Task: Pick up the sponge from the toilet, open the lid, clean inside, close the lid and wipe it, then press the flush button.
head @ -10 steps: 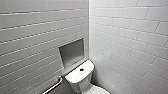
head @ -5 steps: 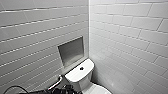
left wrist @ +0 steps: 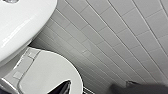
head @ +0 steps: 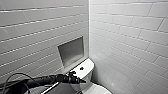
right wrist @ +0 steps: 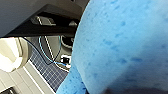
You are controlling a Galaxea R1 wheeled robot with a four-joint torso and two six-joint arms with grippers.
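In the head view my left gripper (head: pixel 79 80) hangs near the tank of the toilet (head: pixel 87 65), in a corner of white wall tiles (head: pixel 125 37); I cannot tell whether it is clenched or released. In the left wrist view the lid (left wrist: pixel 47 72) lies closed, glossy and probably slippery. In the right wrist view the sponge (right wrist: pixel 120 45) sits clear above the floor (right wrist: pixel 15 82), so I judge my right gripper is grasping it. It looks light and soft, best pinched across its middle.

This is a bathroom: a white toilet (head: pixel 87 77) sits low in the frame, in the corner where two walls (head: pixel 130 37) of white tile meet. A recessed niche (head: pixel 71 51) is cut into the left wall, just above the tank (head: pixel 88 65).
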